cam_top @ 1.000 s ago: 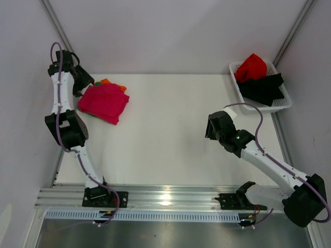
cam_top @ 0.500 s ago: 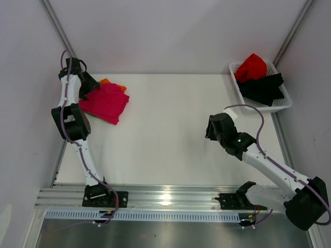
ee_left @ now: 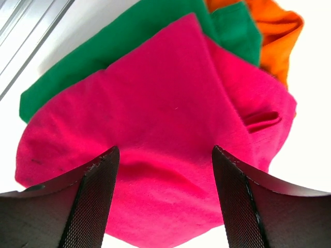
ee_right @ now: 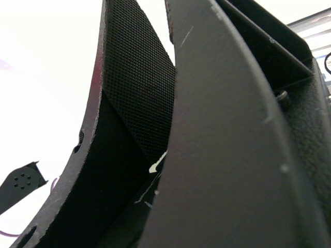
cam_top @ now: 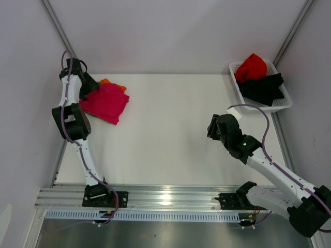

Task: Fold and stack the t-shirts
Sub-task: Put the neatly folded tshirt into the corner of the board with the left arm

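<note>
While the magenta-pink t-shirt (cam_top: 106,102) lies folded on top of a small stack in the upper left of the overhead frame, two more colours show beneath it. The orange t-shirt (cam_top: 107,81) pokes out along its upper edge. The green t-shirt (ee_left: 129,31) shows best in the left wrist view, where it spreads from under the pink cloth toward the upper left of the frame, with orange at the upper right. The pink cloth is rumpled rather than flat, with a small raised fold near its right side in that view.

The left end effector (ee_left: 164,150) hovers just over this stack at its left edge. Its two dark fingers (ee_left: 93,201) stand wide apart with nothing clamped between them, and pink cloth fills the gap behind them.

The other two garments are in the upper right of the overhead frame. The red t-shirt (cam_top: 252,66) is heaped at the upper end of a white lattice basket (cam_top: 283,105), and the black t-shirt (cam_top: 265,88) is bunched just below it, one part draped over the right rim.

The right end effector (cam_top: 214,126) hangs over bare white bench (cam_top: 170,129) right of centre, well apart from both the stack and the basket. Its own wrist view is filled by close, dark finger surfaces, so I cannot tell whether it is open or closed. No cloth shows in it.
</note>
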Action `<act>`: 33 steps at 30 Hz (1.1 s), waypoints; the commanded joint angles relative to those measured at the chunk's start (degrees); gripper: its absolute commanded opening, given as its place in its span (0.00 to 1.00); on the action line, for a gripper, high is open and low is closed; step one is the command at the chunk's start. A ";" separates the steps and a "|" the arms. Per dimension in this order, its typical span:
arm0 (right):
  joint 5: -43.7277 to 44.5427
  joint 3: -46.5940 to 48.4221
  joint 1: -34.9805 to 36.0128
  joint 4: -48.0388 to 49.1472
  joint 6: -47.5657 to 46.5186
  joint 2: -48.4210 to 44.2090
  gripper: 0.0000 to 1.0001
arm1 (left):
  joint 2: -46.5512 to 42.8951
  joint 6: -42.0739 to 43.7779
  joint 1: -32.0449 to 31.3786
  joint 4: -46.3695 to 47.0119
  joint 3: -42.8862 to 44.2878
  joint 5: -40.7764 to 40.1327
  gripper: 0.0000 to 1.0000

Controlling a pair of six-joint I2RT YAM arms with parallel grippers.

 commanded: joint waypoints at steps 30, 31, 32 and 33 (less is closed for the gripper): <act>0.06 7.33 -0.42 -4.83 1.63 -1.51 0.41 | 9.45 1.01 -1.00 -7.60 5.07 2.79 0.75; -0.03 7.15 -0.42 -4.66 1.89 -1.86 0.41 | 9.28 1.10 -1.09 -7.60 4.89 2.53 0.75; 0.06 6.98 -0.42 -4.57 1.89 -2.03 0.41 | 9.10 1.02 -1.18 -7.69 4.89 2.27 0.75; 0.06 6.89 -0.42 -4.66 1.98 -2.12 0.41 | 8.84 1.01 -1.35 -7.69 4.80 2.09 0.75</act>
